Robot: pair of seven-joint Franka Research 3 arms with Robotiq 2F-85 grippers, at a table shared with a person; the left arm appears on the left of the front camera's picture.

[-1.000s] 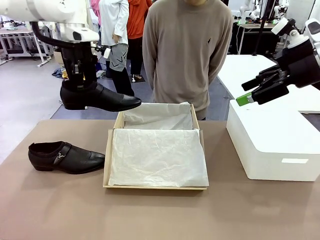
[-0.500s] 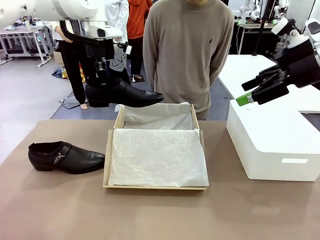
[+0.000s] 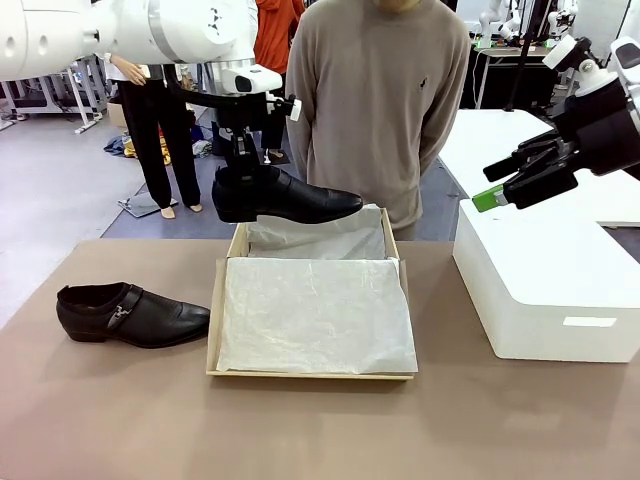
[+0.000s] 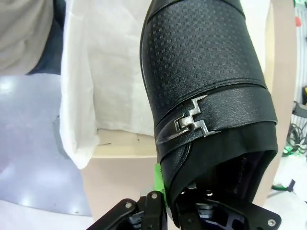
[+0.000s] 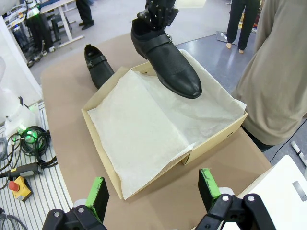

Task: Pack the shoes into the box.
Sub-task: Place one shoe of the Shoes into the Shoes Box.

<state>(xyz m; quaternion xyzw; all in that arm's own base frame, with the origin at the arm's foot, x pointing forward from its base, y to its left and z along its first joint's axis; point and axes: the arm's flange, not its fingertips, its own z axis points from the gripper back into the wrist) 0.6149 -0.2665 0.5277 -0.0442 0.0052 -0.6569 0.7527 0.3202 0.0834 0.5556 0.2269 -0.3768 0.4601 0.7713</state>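
A robotics lab — cables [image 5: 29,139] and a red emergency-stop button [image 5: 20,183] beside the table [image 5: 62,84].

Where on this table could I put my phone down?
The table is bare along the whole near strip, in front of the box and the lying shoe. A narrower lane runs between the box and the white block. Crowded: the box's left side, where that shoe lies close, and its far end, under the held shoe.
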